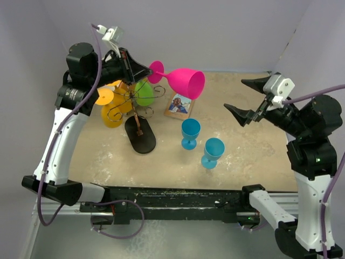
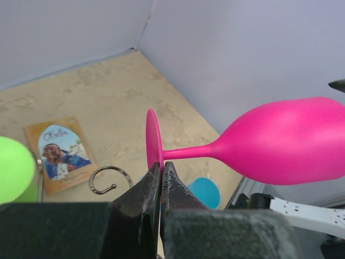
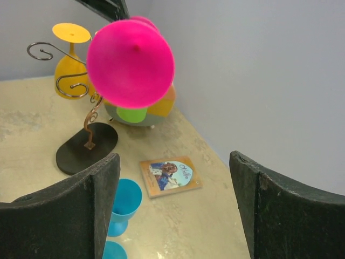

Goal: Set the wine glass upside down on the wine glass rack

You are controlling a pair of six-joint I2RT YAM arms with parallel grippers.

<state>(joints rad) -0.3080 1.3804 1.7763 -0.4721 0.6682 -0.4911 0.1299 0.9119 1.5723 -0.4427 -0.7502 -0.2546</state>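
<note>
The pink wine glass [image 1: 186,82] lies on its side in the air, bowl pointing right, just right of the wine glass rack [image 1: 139,105]. My left gripper [image 1: 146,69] is shut on the rim of the glass's round foot [image 2: 152,140]; stem and bowl [image 2: 285,140] stick out to the right. The rack is dark scrolled wire on a black oval base [image 1: 140,135]; one curl [image 2: 108,178] shows below the foot. My right gripper [image 1: 234,94] stands open and empty, well right of the glass. It faces the glass's mouth [image 3: 130,63], with the rack's base [image 3: 86,148] beyond.
Yellow-orange glasses [image 1: 113,110] and a green one [image 1: 144,91] hang on the rack. Two blue glasses [image 1: 190,132] [image 1: 213,151] stand upright mid-table. A small book [image 1: 179,104] lies flat behind them. Walls close in at the back and right.
</note>
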